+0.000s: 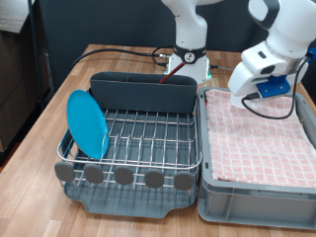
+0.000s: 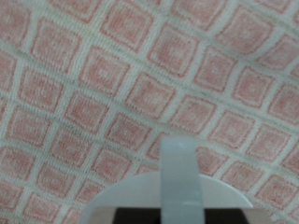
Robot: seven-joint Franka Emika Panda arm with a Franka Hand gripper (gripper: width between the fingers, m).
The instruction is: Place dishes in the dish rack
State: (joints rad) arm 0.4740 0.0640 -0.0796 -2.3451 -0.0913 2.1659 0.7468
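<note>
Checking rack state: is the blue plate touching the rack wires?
Touching. The exterior view shows the blue plate standing on edge, its lower rim resting among the wires of the dish rack.

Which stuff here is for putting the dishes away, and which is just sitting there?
For the job:
- light-blue plate, standing on edge in the rack
- dish rack
- utensil bin
- pincer, over the cloth

Just there:
- pink checked cloth
- grey crate
- wooden table

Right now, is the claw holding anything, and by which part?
Yes, a white cup or bowl, though by which part cannot be told: the claw hangs over the pink checked cloth, and the wrist view shows only a pale, curved rim at its fingers.
</note>
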